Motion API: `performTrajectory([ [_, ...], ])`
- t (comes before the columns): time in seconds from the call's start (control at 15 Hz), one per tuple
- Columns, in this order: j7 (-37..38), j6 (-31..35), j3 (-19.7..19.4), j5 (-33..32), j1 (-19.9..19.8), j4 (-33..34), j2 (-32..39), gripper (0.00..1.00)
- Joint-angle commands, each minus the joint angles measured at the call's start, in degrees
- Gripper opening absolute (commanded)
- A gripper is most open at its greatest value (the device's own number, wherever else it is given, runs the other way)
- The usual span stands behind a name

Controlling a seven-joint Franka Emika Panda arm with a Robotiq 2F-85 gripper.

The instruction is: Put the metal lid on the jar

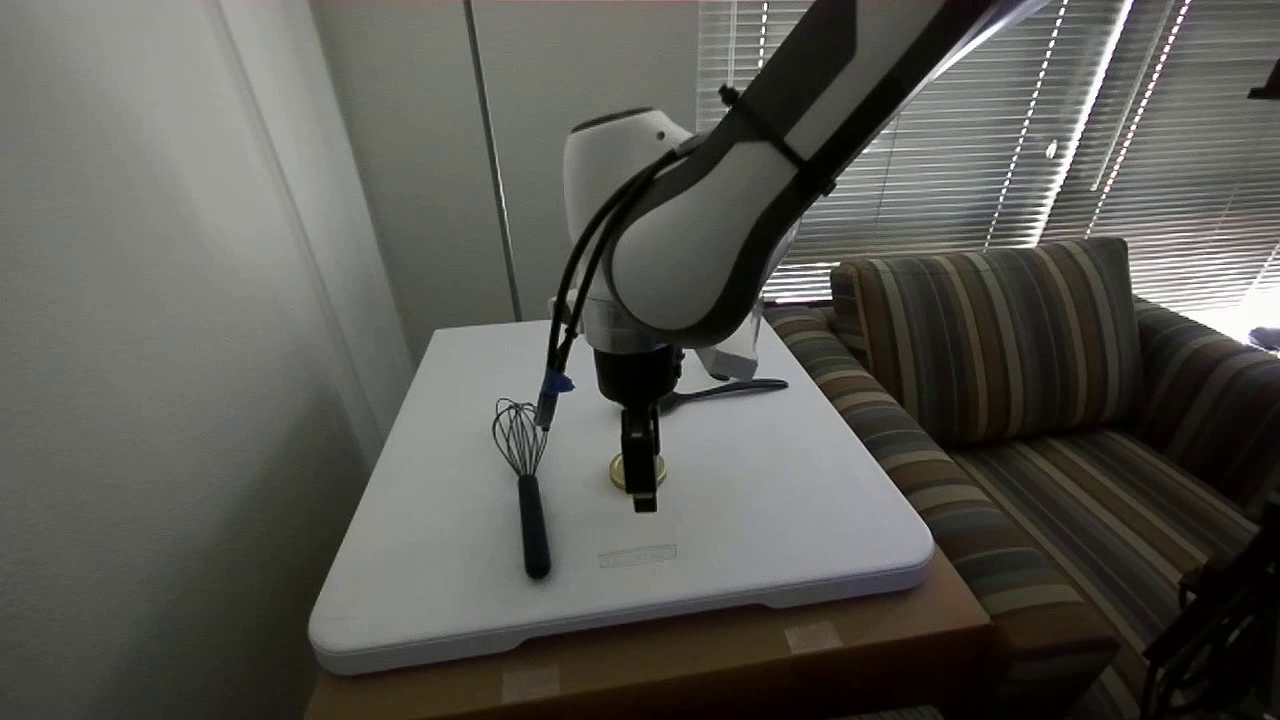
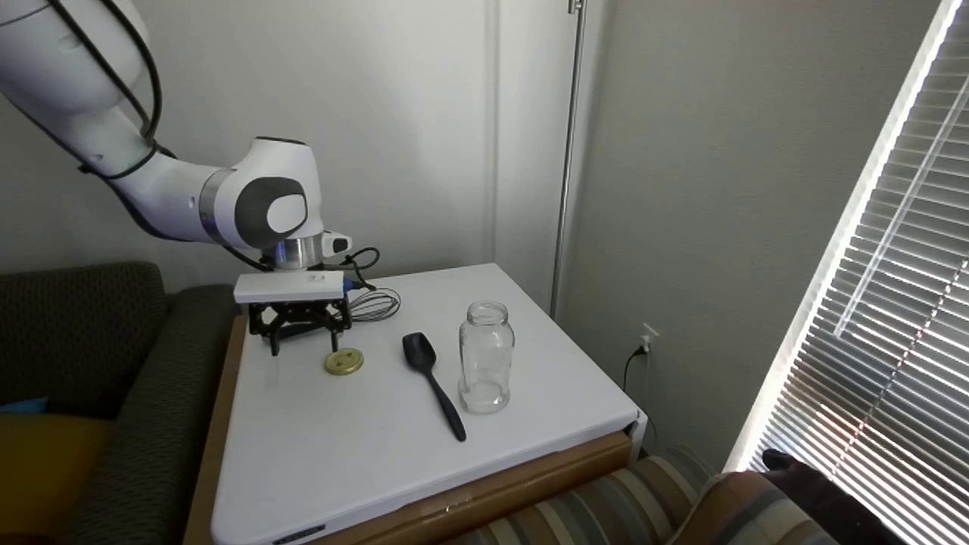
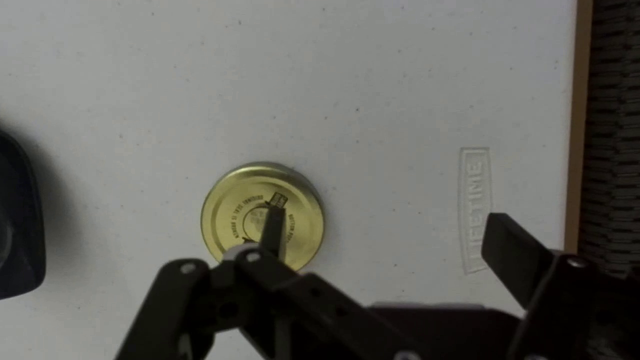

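Observation:
The metal lid [image 2: 344, 362] lies flat on the white table, a gold disc; it also shows in the wrist view [image 3: 220, 215] and partly behind a finger in an exterior view [image 1: 618, 473]. The clear glass jar [image 2: 486, 356] stands upright and uncovered near the table's far end from the gripper. It is out of the wrist view. My gripper [image 2: 304, 350] is open and empty above the table, pointing down. In the wrist view the gripper [image 3: 385, 220] has its left finger over the lid's right half and its right finger well off the lid, over bare table.
A black spoon [image 2: 435, 382] lies between lid and jar; its bowl [image 3: 17, 215] shows at the wrist view's left edge. A black whisk [image 1: 533, 520] lies beside the lid. The white table [image 1: 760, 530] stands between a wall and a striped sofa [image 1: 985, 380].

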Motion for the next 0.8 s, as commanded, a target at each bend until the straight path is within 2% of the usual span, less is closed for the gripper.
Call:
performTrajectory([
  [0.0, 2.58, -1.14, -1.54, -2.48, 0.87, 3.37, 2.08, 1.0],
  [0.33, 5.68, 0.48, -3.23, -3.38, 0.09, 3.72, 2.69, 1.0],
  [0.73, 2.61, -0.57, -0.94, -1.54, -2.56, 8.38, 5.8, 1.0],
])
